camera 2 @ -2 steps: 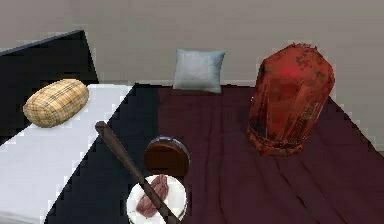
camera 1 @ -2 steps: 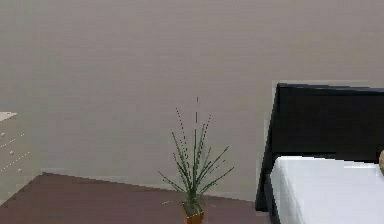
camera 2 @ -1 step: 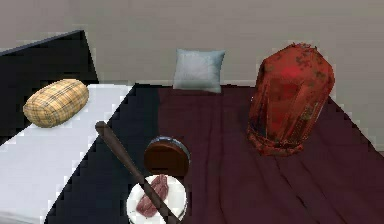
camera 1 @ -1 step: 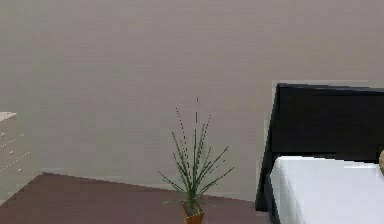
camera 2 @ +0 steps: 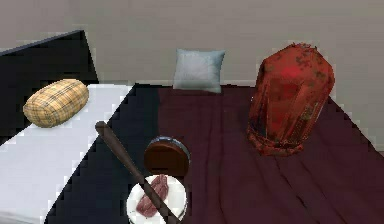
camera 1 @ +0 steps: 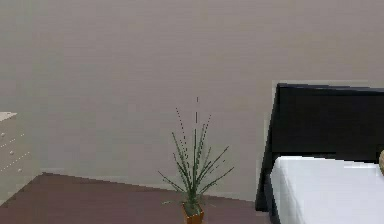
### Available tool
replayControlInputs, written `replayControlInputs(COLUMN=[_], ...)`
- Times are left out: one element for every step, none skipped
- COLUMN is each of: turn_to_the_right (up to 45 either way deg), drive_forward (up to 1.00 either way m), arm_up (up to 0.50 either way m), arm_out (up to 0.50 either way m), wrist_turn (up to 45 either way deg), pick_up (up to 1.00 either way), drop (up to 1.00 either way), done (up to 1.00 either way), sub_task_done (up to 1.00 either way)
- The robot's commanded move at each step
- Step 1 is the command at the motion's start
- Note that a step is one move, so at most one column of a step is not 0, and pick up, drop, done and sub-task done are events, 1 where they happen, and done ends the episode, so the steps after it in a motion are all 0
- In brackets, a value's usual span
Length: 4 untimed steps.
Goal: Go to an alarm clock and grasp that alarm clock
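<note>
In the arm side view a bed (camera 2: 215,130) with a dark maroon cover holds several things. Near the bottom edge lies a round dark brown object (camera 2: 167,155), and just below it a round white object (camera 2: 155,198) with a reddish middle. I cannot tell whether either is an alarm clock. A dark bat-like rod (camera 2: 125,153) lies slantwise beside them.
A large red bag-like bundle (camera 2: 289,98), a grey cushion (camera 2: 198,70) and a plaid yellow pillow (camera 2: 56,102) also lie on the bed. In the forward view, a potted grass plant (camera 1: 194,170) stands by the wall, between a black headboard (camera 1: 325,122) and a pale dresser (camera 1: 14,155).
</note>
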Motion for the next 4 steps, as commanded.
replayControlInputs(turn_to_the_right=[0.0,0.0,0.0,0.0], drive_forward=[0.0,0.0,0.0,0.0], arm_up=[0.0,0.0,0.0,0.0], arm_out=[0.34,0.0,0.0,0.0], wrist_turn=[0.0,45.0,45.0,45.0], pick_up=[0.0,0.0,0.0,0.0], drop=[0.0,0.0,0.0,0.0], done=[0.0,0.0,0.0,0.0], sub_task_done=[0.0,0.0,0.0,0.0])
